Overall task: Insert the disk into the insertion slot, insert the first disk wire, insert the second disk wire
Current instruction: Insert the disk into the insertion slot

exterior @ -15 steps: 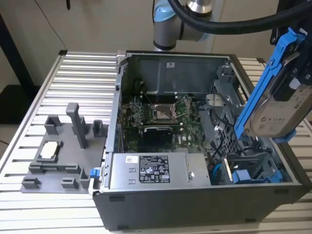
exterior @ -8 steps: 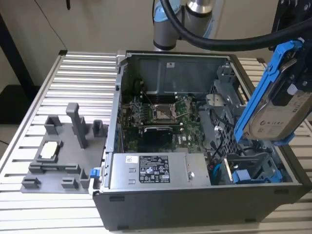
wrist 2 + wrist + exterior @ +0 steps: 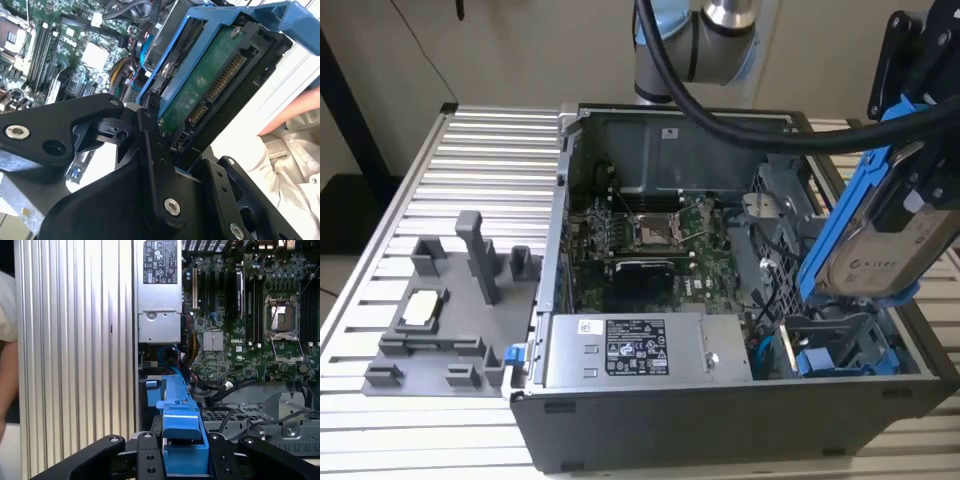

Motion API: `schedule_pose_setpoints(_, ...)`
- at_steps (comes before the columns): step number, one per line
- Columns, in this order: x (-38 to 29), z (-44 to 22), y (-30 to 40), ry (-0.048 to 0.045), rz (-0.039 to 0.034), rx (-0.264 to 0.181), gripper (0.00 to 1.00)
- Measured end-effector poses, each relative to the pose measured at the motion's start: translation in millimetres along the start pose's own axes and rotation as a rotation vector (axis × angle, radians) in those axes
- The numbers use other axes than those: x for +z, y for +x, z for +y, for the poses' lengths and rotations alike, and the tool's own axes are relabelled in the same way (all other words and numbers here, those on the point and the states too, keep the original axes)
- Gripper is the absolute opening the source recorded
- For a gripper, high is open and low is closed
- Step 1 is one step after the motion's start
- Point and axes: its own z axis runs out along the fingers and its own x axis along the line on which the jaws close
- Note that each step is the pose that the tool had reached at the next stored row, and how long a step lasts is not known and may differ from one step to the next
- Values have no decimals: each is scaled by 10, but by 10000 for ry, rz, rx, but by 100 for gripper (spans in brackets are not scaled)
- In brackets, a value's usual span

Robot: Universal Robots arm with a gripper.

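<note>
exterior view: the gripper (image 3: 925, 175), closed on the disk (image 3: 880, 235), holds it tilted above the insertion slot (image 3: 840, 350) at the exterior view's right end of the open computer case (image 3: 720, 410), not yet in
second wrist view: black fingers (image 3: 152, 155) clamp the disk's green underside, connectors exposed
first wrist view: its blue carrier frame (image 3: 182, 432) sits between the fingers, motherboard (image 3: 235, 315) beyond

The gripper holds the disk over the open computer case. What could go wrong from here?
1. The disk, clamped in the gripper, hangs tilted above the insertion slot; it might enter skewed and jam.
2. Loose black cables lie beside the slot and could get pinched.
3. A person's arm is beyond the table's edge and could be struck if it reaches in.
</note>
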Motion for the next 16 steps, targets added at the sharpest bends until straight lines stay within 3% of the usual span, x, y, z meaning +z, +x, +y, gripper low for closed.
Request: schedule_pose_setpoints(16,181,-19,142,-3,-514,-15,33)
